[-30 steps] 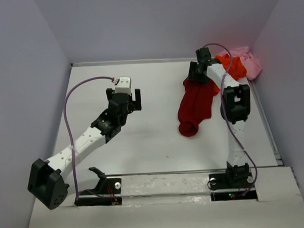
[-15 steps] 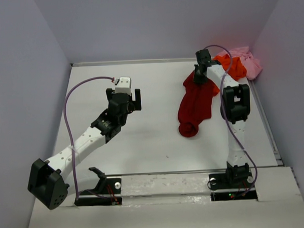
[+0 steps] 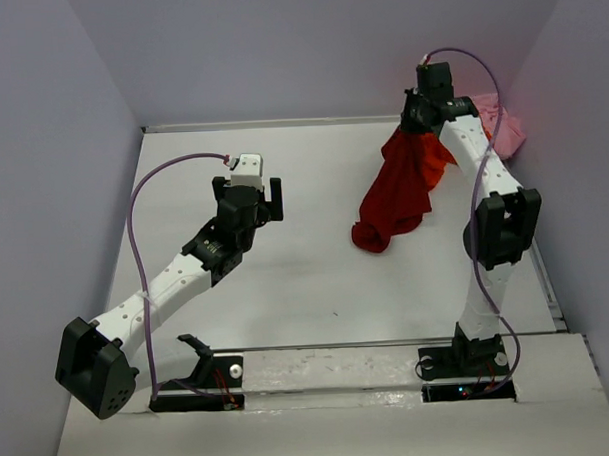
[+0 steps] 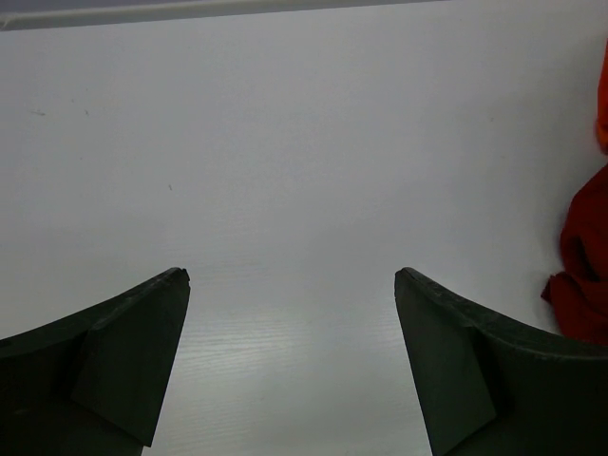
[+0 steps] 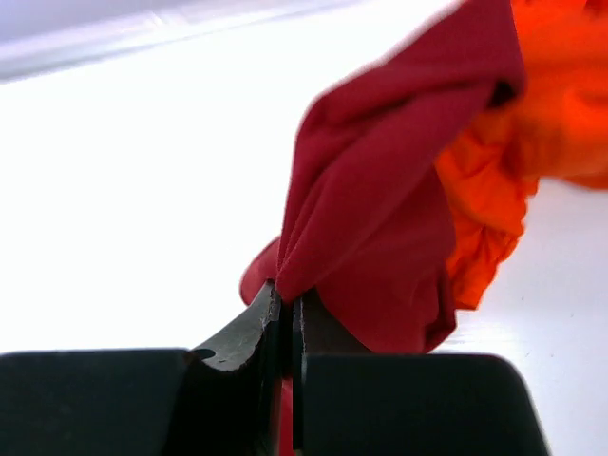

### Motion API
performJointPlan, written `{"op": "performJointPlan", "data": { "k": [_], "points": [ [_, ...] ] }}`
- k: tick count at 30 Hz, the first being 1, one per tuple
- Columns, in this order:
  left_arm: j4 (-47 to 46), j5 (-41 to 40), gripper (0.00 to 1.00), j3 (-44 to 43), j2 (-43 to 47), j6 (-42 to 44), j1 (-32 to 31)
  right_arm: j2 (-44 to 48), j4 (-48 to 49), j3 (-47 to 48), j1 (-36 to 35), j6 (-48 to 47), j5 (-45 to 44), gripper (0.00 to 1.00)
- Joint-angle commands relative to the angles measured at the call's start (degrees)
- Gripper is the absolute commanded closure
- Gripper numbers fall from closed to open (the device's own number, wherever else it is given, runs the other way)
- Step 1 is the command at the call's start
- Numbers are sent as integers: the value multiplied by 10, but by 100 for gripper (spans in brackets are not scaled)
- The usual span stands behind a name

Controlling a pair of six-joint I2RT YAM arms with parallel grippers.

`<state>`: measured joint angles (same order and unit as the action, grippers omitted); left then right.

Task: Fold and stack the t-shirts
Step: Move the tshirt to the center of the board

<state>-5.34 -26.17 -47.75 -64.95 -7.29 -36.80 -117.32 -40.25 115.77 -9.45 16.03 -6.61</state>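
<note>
My right gripper (image 3: 417, 117) is shut on an edge of the dark red t-shirt (image 3: 393, 190) and holds it raised above the table's far right. The cloth hangs down to a bunched end resting on the table. In the right wrist view the fingers pinch the red fold (image 5: 380, 218) at the gripper (image 5: 287, 296). The orange t-shirt (image 5: 513, 142) lies crumpled just behind it (image 3: 441, 161). A pale pink t-shirt (image 3: 508, 133) sits in the far right corner. My left gripper (image 3: 247, 183) stands open over bare table at centre left (image 4: 292, 275), holding nothing.
The white table (image 3: 306, 278) is enclosed by pale walls on three sides. From the left wrist, the red shirt's lower end (image 4: 584, 275) shows at the right edge. The right arm's forearm (image 3: 500, 226) stands close to the right wall.
My right gripper closed on the dark red shirt and rose back and to the right, lifting the cloth and dragging its lower end a little. The left arm stayed still.
</note>
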Motion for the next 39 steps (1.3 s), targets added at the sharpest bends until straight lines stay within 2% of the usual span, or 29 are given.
{"op": "performJointPlan", "data": {
  "k": [1,9,14,23,29,34,39],
  "points": [
    [-25,-10,1,-9,22,10,-3,82,33,52,0,-17,56,100],
    [-26,-10,1,-9,19,10,-3,126,37,102,0,-27,156,100],
    [-26,-11,1,-9,18,10,-4,168,52,95,0,-7,240,100],
    [-26,-16,1,-10,15,11,-3,262,96,-54,-74,1,308,100],
    [-25,-23,1,-11,14,12,-4,292,119,-177,-132,13,309,100],
    [-25,-24,1,-13,12,11,-3,271,156,-262,-210,26,283,100],
    [-24,-25,1,-12,16,11,-3,208,185,-303,-253,38,243,100]
  ]
}}
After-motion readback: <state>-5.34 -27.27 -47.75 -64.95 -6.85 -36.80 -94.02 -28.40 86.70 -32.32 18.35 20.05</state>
